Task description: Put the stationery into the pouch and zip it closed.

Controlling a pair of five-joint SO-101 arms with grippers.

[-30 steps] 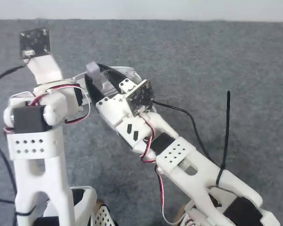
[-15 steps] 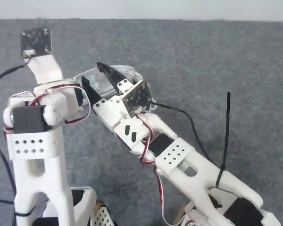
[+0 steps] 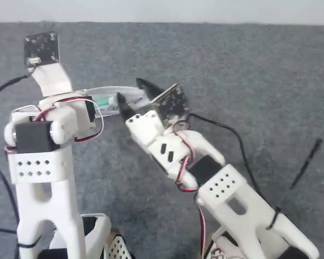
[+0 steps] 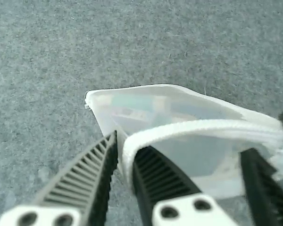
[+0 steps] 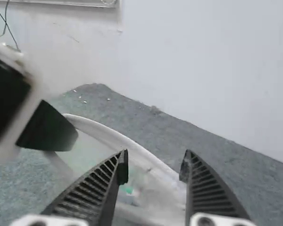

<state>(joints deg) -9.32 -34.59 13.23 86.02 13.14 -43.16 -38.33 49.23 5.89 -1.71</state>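
One pouch (image 4: 179, 113): left jaws pinch rim (image 4: 203, 128), right jaws spread.

Overhead view facing down, wrist views close, sharing pouch (image 4: 179, 108)

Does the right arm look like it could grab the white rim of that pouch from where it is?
Probably yes. The right pincer is open and sits just over the pouch rim, with nothing between them. The left pincer pinches the same rim further along, leaving that stretch free.
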